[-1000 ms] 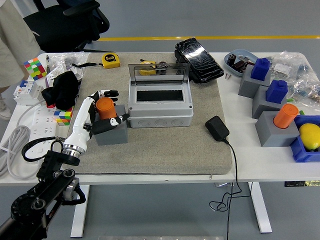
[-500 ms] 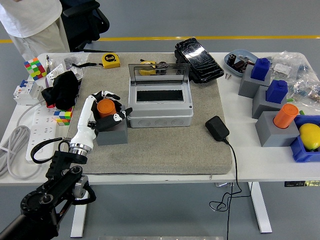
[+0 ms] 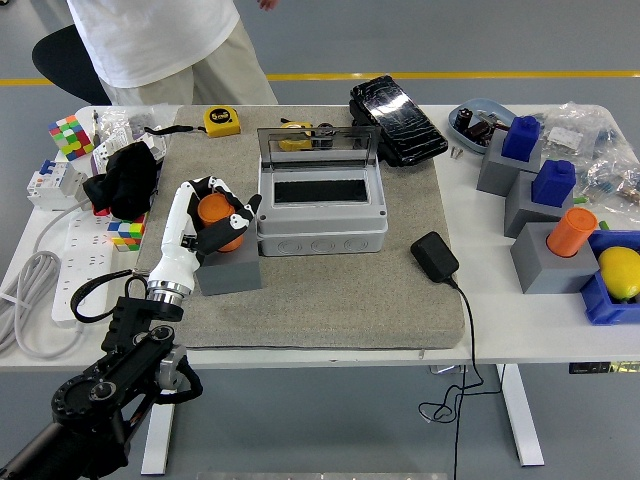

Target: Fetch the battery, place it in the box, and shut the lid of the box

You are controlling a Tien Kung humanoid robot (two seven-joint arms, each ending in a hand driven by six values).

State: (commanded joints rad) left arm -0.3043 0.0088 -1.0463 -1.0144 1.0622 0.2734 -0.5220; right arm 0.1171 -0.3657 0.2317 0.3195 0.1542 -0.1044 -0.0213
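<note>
While left hand (image 3: 215, 222) grips battery (image 3: 213, 214), box (image 3: 320, 206) adjacent, lid up.

Orange battery (image 3: 214, 212): partly covered by the left hand's (image 3: 213, 217) fingers; its lower end shows just above the grey holder (image 3: 228, 270).
Box (image 3: 320, 213) interior: only a dark slot shows; contents cannot be told.
Person (image 3: 170, 45): cut off by the top edge above the torso.
Blue bin (image 3: 600, 300): cut off by the right edge.
Tray (image 3: 478, 120) contents: too small to tell.
</note>
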